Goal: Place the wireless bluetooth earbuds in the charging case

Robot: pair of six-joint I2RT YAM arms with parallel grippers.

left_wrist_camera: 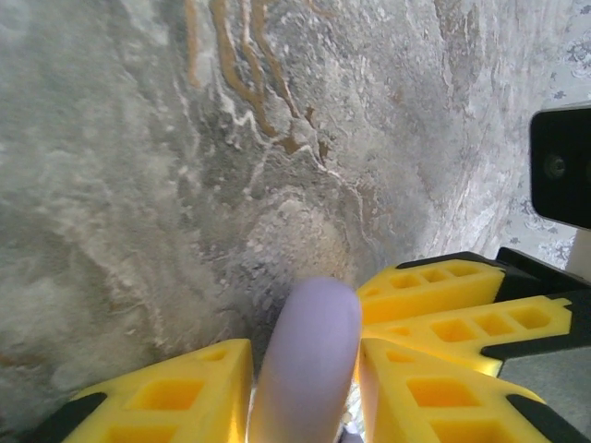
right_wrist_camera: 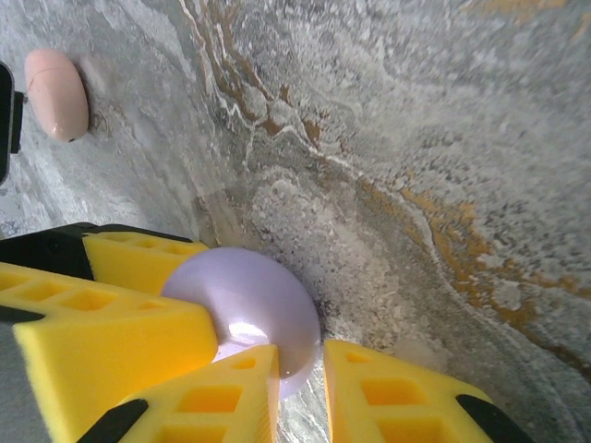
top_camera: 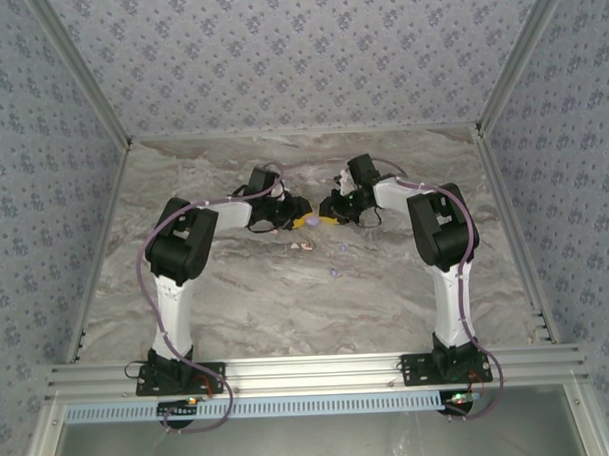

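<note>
While open grey marbled tabletop point(top_camera: 247, 300) surrounds both, left tool point(left_wrist_camera: 303, 355) pinches the round lilac charging case point(left_wrist_camera: 312, 318); right tool point(right_wrist_camera: 300, 355) straddles its rim, barely parted, grip unclear.

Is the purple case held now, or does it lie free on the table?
Held: the left gripper and right gripper both have yellow jaws closed on the purple case.

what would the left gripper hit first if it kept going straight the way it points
The left gripper would most likely meet the marble tabletop just past the lilac case between its fingers, though depth is unclear.
</note>
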